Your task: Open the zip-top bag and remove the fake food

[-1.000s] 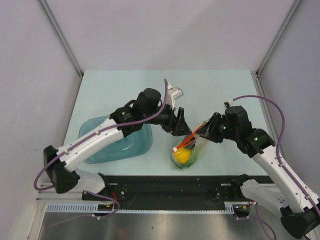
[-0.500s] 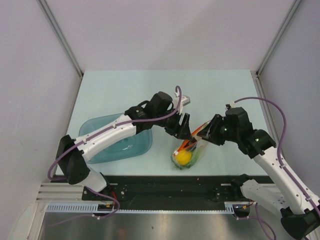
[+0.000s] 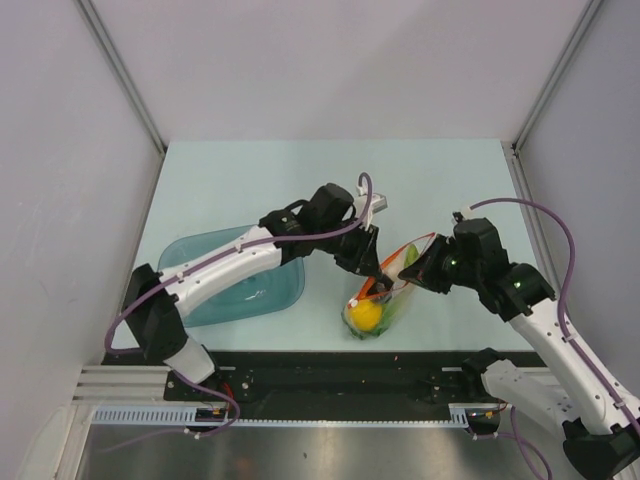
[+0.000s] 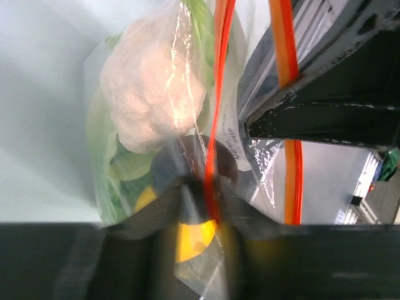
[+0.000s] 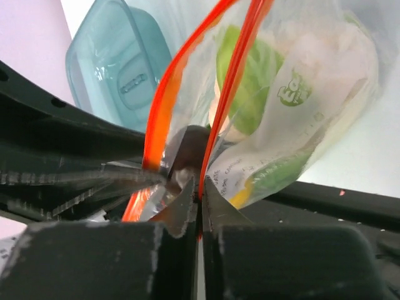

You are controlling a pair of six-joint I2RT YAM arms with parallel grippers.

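Zip-top bag (image 3: 393, 298), small and made of clear crinkly plastic with a thin red-orange zip strip (image 4: 219, 94) along its mouth, lies on the pale green table (image 3: 250, 180). It is near the front edge, a little right of the middle, between the two arms. Its mouth points up and away from the arm bases, and the two halves of the strip stand apart, so the bag is partly open.

The fake food (image 5: 250, 81) is all inside it. A white plastic cauliflower (image 4: 153, 94) sits beside green leafy lettuce (image 4: 112, 165). A round yellow-orange fruit (image 3: 367, 315) rests at the bottom end, nearest the front edge. Just by the fruit is a dark piece (image 4: 169, 165), too blurred to make out.

The right gripper (image 5: 200, 187) is closed tight, pinching one half of the strip at the bag's lip. The left gripper (image 4: 209, 194) meets the bag from the other side. Its jaws are narrow, with the other half of the strip running between them. That view is blurred, and I cannot tell whether they actually squeeze it. The two grippers are close together, with only the bag's mouth between them.

A teal plastic tray (image 3: 265, 295) with rounded corners sits on the table to the left of the bag, not touching it. The left arm reaches across above it.
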